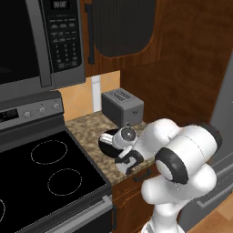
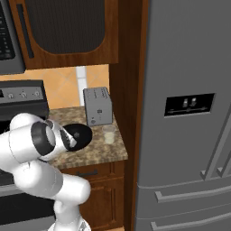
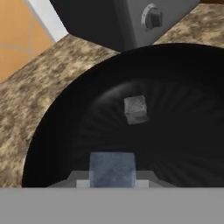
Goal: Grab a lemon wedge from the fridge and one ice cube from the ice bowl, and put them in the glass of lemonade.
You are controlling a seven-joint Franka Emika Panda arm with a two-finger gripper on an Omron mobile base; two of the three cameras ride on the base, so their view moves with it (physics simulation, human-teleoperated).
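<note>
One ice cube (image 3: 112,169) sits pinched in the hand (image 3: 112,181), low over the ice bowl (image 3: 57,131); a second cube (image 3: 135,109) lies inside. Glass of lemonade (image 2: 108,134) stands beside the bowl on the surface (image 2: 101,153). Fridge (image 2: 189,113) shut; both drops apparently outstanding.

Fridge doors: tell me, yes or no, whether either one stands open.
No, both doors of the fridge sit flush and closed beside the counter.
</note>
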